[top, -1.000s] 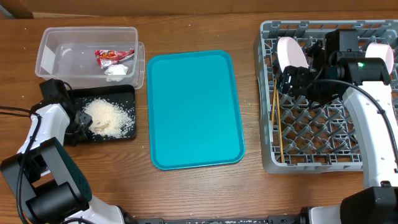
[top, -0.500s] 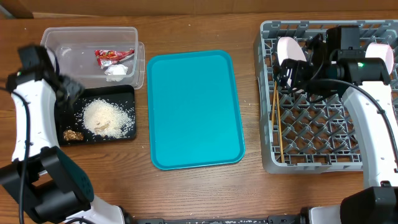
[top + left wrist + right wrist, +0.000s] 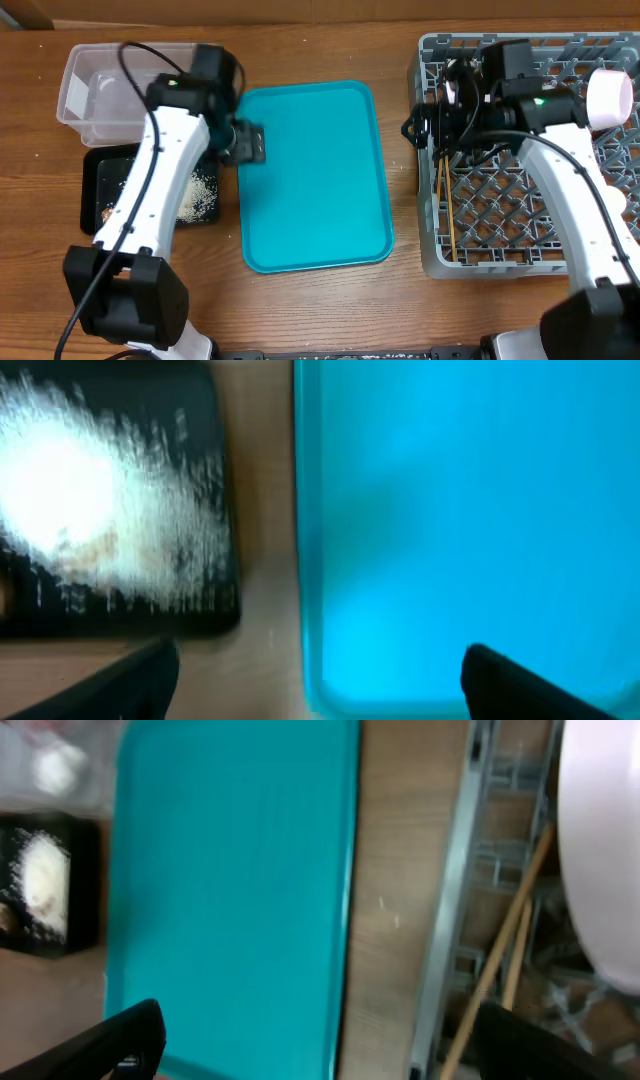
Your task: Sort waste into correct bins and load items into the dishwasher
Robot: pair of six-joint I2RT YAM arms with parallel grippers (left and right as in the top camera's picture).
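Wood table [image 3: 320,310]: rice [image 3: 60,490] in black tray [image 3: 95,190] bc food waste, chopsticks [image 3: 447,215] in rack [image 3: 500,225], left gripper [image 3: 315,670] & right gripper [image 3: 320,1030] spread w/ nothing held.

Right gripper [image 3: 335,1042] spread wide above the dish rack [image 3: 453,890] at the worktop's right edge; chopsticks [image 3: 497,955] lie in it beside a pale plate [image 3: 600,850]

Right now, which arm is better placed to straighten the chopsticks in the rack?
Right. The right gripper is open at the grey rack, beside the chopsticks; the left gripper is across the teal tray.
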